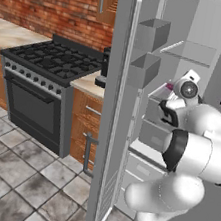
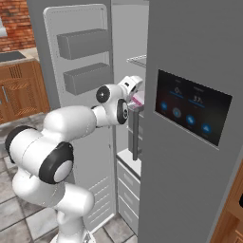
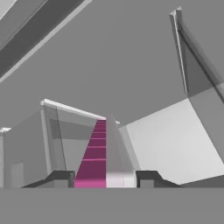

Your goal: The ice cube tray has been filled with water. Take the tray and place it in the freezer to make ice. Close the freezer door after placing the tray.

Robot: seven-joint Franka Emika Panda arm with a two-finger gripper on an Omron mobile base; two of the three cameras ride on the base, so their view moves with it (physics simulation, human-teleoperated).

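Tray first: the ice cube tray sits edge-on between my fingertips, which pinch it from either side; in the hand view it runs away from me as a narrow strip, magenta on one face and pale on the other, so I judge I have it by one short end with the far end unsupported. From the base cameras a pink-and-pale sliver of it shows just past the gripper, inside the open freezer at mid height, below the glass shelf and above the drawers. I cannot tell whether its far end touches anything yet. Ahead of it in the hand view lies a pale inner wall of the freezer with a low clear-walled bin beside it; the tray's far tip looks lined up near that bin's corner. For this step I want the slab kept level before letting go, since it holds water and lies about level now, then lowered onto the freezer's floor clear of the bin's wall, and released only once it rests there. The freezer door stands wide open beside the arm, its two box bins facing in; the other door, with its black panel, stays shut on my right. Backing the wrist straight out should avoid clipping the shelf edge.
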